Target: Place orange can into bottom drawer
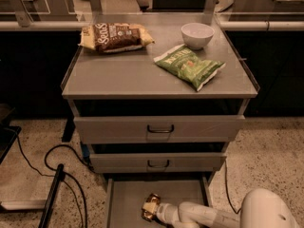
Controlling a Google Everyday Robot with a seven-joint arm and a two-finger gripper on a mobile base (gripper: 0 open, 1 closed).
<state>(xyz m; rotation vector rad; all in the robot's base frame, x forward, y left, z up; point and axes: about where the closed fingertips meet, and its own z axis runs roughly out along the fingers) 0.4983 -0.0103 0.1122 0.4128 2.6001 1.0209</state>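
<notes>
A wide grey metal cabinet [142,77] stands on a speckled floor [270,156], its two upper drawers with dark handles [114,127] closed. Below them the bottom drawer [128,198], a shallow grey tray, is pulled out towards the camera. The robot's smooth white arm [209,217] reaches in from the lower right, low over the drawer floor. On the cabinet top lie a brown snack bag [116,36] at the back left and a green crinkled chip bag [190,65] to the right, with a small white bowl [197,34] just behind the green bag. The small orange-brown metal can [151,207] sits tilted inside the bottom drawer, near its middle, touching the end of the gripper [159,211]; whether the gripper is clamped on the can cannot be told
</notes>
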